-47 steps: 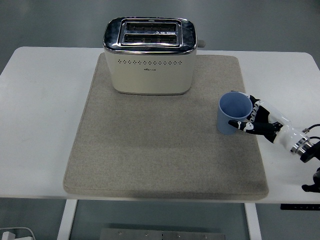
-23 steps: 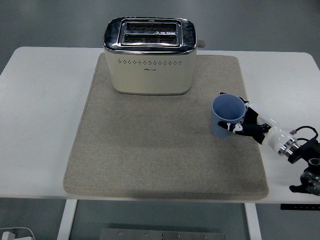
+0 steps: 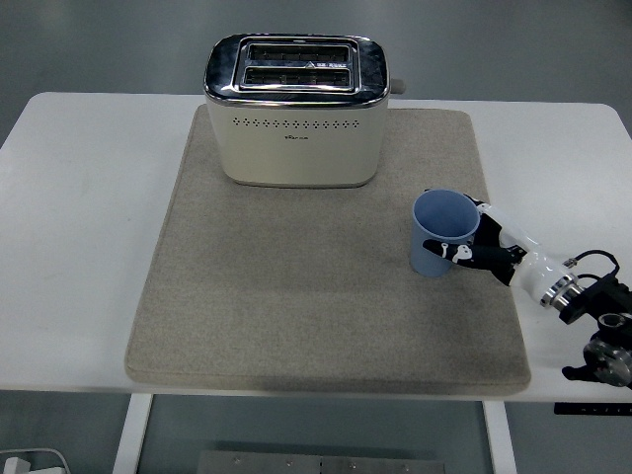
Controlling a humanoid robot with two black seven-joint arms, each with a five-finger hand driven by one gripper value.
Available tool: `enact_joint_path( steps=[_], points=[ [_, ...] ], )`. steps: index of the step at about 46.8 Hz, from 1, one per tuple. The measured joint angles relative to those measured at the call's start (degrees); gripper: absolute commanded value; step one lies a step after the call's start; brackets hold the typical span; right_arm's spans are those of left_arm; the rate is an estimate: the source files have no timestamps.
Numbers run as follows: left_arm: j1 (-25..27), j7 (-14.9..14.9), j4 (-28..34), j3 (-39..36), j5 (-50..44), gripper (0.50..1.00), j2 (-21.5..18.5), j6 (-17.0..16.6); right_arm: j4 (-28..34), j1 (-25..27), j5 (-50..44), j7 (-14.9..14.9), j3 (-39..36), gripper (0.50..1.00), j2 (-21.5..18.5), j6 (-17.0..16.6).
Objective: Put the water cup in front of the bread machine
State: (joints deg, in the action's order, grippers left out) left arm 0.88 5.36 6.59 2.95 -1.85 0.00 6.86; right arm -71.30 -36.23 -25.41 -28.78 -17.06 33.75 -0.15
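A blue water cup (image 3: 441,232) stands upright on the grey mat (image 3: 296,296), right of centre. My right hand (image 3: 481,248) comes in from the lower right and its fingers are wrapped around the cup's right side. A cream and chrome bread machine (image 3: 293,109) with two slots stands at the back of the mat. The cup is to the front right of the bread machine, apart from it. The left arm is out of view.
The white table (image 3: 79,227) extends left and right of the mat. The mat's open middle lies between the cup and the bread machine's front. The table's near edge runs just below the mat.
My right hand has moved the cup leftward and slightly toward the near edge across the mat. The bread machine has not moved.
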Motion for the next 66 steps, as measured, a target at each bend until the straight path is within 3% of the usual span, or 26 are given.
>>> enact_joint_path(
  steps=[17, 36, 48, 66],
  points=[
    [0.00, 0.00, 0.00, 0.00, 0.00, 1.000, 0.00, 0.00, 0.02, -2.62, 0.28, 0.30, -0.45, 0.521, -3.54, 2.07],
    [-0.01, 0.00, 0.00, 0.01, 0.00, 1.000, 0.00, 0.00, 0.53, -6.21, 0.31, 0.54, 0.03, 0.533, -11.49, 5.90],
    [0.00, 0.00, 0.00, 0.01, 0.00, 1.000, 0.00, 0.00, 5.68, -8.14, 0.23, 0.57, 0.67, 0.537, -18.60, 6.90],
    [0.01, 0.00, 0.00, 0.03, 0.00, 1.000, 0.00, 0.00, 12.41, -10.21, 0.24, 0.57, 2.20, 0.539, -25.80, 7.35]
  ],
)
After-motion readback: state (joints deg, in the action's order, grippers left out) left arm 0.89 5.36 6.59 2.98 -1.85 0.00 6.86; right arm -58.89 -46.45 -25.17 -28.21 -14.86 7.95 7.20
